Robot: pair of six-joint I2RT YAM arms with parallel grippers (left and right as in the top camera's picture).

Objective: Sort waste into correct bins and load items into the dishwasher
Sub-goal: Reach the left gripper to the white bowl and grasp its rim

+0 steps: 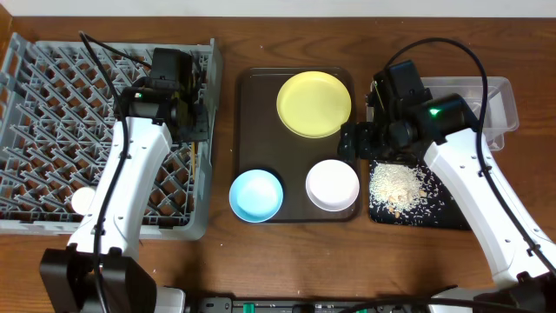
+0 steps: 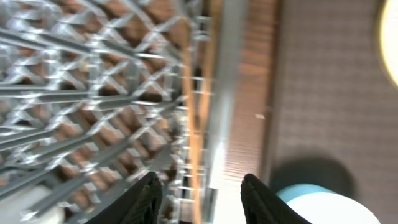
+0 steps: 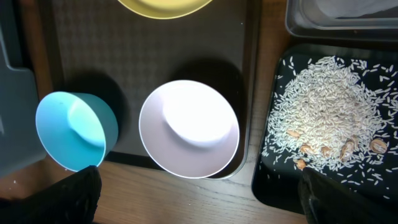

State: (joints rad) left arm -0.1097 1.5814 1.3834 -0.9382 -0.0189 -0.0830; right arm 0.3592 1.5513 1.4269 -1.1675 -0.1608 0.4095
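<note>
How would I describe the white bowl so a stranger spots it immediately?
Find the dark-brown tray mid-table, holding three dishes. The white bowl sits in its right corner on the robot's side, with the yellow plate behind it. Unlike the blue bowl on its left, it is white and lies nearest the black tray of rice.

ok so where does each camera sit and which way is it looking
overhead: fixed above the table, facing straight down on dish rack, serving tray, black tray; left arm and right arm show.
left wrist: faces down at the rack's wall and serving tray; its two fingers show.
right wrist: faces down at the white bowl and rice; fingers at bottom corners.
shared: both wrist views catch the light-blue bowl.
</note>
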